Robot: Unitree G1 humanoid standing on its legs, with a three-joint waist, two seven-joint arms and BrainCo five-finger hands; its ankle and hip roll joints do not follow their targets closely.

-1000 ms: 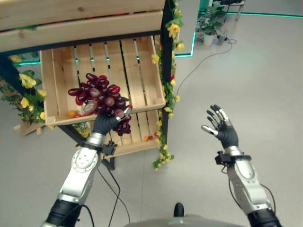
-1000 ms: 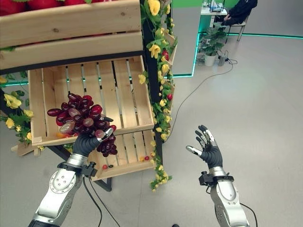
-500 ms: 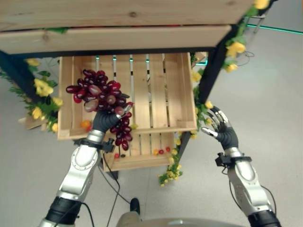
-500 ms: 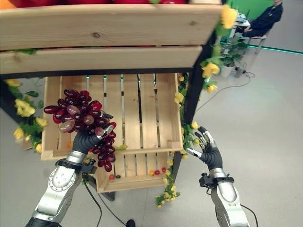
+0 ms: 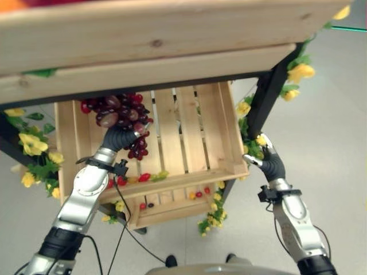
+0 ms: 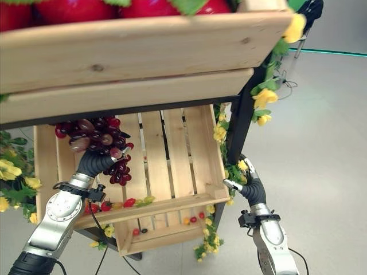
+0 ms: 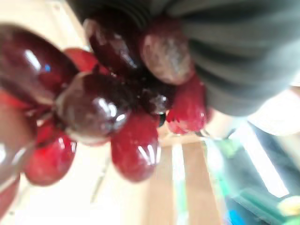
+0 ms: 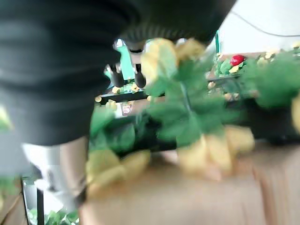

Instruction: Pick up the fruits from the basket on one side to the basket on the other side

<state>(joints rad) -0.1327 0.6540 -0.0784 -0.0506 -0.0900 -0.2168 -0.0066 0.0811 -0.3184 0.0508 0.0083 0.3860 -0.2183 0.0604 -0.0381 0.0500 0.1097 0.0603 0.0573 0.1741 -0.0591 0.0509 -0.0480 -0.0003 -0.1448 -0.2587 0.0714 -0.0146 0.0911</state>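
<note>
While the left hand (image 5: 117, 137) was raised in the left eye view, its fingers were curled round a bunch of dark red grapes (image 5: 117, 112), held above the slatted floor of the middle wooden crate (image 5: 189, 132) and just under the front board of the upper crate (image 5: 172, 40). Near the middle crate's front lip lay a few small red and yellow fruits (image 5: 143, 177), and more sat in the lower crate (image 5: 172, 209) beneath it. At the middle crate's front right corner, the right hand (image 5: 269, 163) was beside the yellow flowers (image 5: 246, 109) on the black post; its fingers were open. In the right eye view, red apples (image 6: 74, 10) filled the upper crate. The left wrist view showed glossy grapes pressed against the hand's dark cover (image 7: 234, 56). The right wrist view showed leaves and yellow flowers just past that hand's dark cover (image 8: 56, 70).
</note>
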